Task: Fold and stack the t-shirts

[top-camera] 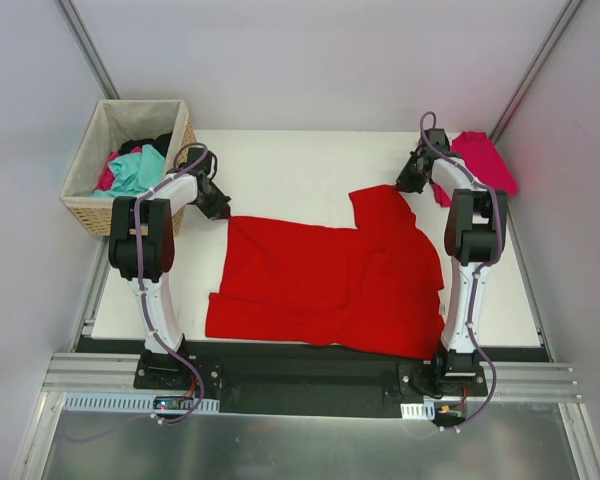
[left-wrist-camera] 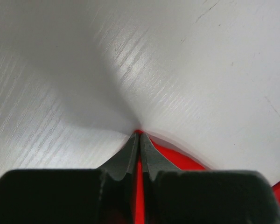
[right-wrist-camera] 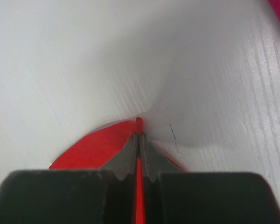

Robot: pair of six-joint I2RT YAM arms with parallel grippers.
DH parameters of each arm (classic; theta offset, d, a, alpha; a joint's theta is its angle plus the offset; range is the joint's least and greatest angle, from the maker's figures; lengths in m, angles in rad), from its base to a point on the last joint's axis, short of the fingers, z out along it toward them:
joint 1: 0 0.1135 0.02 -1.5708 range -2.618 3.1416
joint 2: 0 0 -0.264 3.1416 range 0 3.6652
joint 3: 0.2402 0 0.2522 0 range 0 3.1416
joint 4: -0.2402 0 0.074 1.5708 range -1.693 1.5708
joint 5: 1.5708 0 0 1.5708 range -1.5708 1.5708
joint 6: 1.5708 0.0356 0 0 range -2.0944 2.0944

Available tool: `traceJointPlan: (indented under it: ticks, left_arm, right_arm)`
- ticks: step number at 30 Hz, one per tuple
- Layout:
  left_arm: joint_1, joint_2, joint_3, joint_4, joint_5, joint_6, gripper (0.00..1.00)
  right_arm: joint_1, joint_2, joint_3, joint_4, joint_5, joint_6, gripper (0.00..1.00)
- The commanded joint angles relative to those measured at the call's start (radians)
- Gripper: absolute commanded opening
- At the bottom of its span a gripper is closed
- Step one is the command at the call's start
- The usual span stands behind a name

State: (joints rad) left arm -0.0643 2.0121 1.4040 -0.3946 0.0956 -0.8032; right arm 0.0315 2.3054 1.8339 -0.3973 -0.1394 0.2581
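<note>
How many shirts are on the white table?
2: a red shirt spread across the middle, a pink shirt folded at the far right corner. The basket holds more clothes that may hide shirts.

bare white table (top-camera: pixel 300 165) behind red shirt (top-camera: pixel 320 285), wicker basket (top-camera: pixel 83 211) far left, pink shirt (top-camera: pixel 485 160) far right

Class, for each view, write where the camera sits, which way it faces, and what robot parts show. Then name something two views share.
Top external: above, behind the bases, facing down on table, red shirt, pink shirt, basket; both arms show.
Left wrist: on left arm, facing along the shut left gripper to the table; fingers show.
Right wrist: the same, over the shut right gripper.
Shared: both wrist views show red shirt pinched.
</note>
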Motion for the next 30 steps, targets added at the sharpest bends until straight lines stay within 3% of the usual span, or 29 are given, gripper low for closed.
traceJointPlan:
  ticks: [1,14,30]
  left_arm:
    - [0.006,0.022,0.039,0.002,0.009,0.007,0.00]
    - [0.004,-0.157,-0.003,0.013,0.059,0.042,0.00]
    - [0.000,-0.501,-0.356,0.020,0.041,0.036,0.00]
  right_arm:
    - [0.002,-0.018,-0.005,0.008,-0.015,-0.003,0.01]
    - [0.042,-0.299,-0.225,0.107,0.007,-0.046,0.01]
    - [0.174,-0.918,-0.633,0.042,0.168,-0.120,0.01]
